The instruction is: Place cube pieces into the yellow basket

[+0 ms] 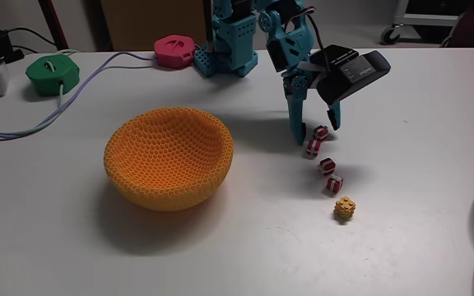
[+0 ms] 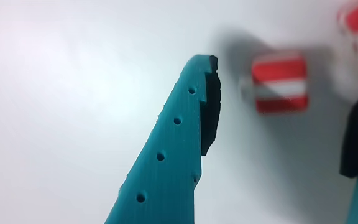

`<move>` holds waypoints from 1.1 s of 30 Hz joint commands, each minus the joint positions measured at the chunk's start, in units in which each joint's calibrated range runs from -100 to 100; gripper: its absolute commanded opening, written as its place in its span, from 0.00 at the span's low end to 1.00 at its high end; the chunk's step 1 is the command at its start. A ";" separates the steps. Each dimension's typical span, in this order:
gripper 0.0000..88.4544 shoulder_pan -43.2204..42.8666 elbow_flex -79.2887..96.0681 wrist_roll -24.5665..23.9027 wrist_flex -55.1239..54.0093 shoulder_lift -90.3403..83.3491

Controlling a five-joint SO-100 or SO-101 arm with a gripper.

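the worktop (image 1: 418, 99) carries the basket (image 1: 169, 160), mouth up, left of a curved line of cubes (image 1: 326, 167) running from near the claw (image 1: 314, 128) toward the camera. the claw hangs wide open over the farthest striped cube (image 2: 279, 83), gripping nothing. that cube sits square between the spread fingers (image 2: 173, 143), no long axis to favour. likely trouble: its neighbour lies just beside it, so a closing finger could knock it away or pinch both.
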 commanded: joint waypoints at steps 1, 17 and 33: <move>0.37 1.15 -4.11 1.37 -1.55 4.64; 0.14 -0.71 1.57 4.05 7.75 0.00; 0.00 28.08 -49.66 29.74 64.05 -11.08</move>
